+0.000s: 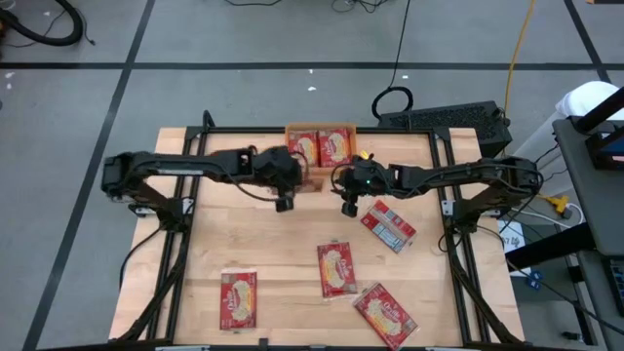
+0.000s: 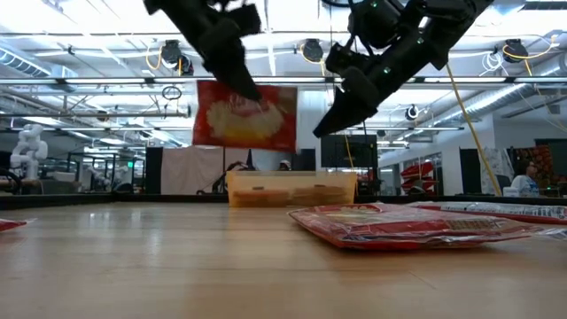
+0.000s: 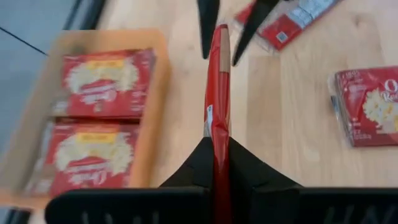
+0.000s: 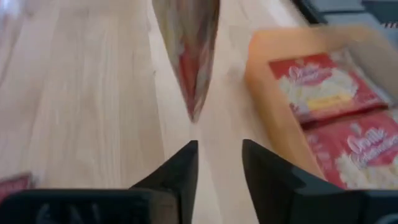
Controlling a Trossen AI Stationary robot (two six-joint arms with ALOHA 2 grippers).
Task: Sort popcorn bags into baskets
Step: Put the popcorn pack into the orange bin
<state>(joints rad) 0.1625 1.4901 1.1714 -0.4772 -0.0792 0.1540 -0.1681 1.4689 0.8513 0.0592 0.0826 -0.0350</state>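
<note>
High view: left gripper (image 1: pixel 284 200) beside orange bin (image 1: pixel 319 130), clamped on upright popcorn bag (image 3: pixel 217 93); right gripper (image 1: pixel 348 207) just opposite, fingers parted, clear of that bag's edge. Bin at table's far edge, two bags (image 1: pixel 319 149) flat inside; four more bags (image 1: pixel 335 268) loose on table (image 1: pixel 283 263).

1. Left arm (image 1: pixel 195 166), left half of the high view: matt black links in a long slim run; thicker block housing at its outer end; thin black cable looping under the wrist.
2. Right arm (image 1: pixel 458 175), right half: the same black build; small green light on the wrist housing; dark cables trailing by its base.
3. Left gripper (image 3: pixel 214 165), bottom of its wrist view: two black wedge-shaped fingers on a broad black crossbar.
4. Right gripper (image 4: pixel 219 165), bottom of its wrist view: matching black tapered fingers with smooth faces; black crossbar below.
</note>
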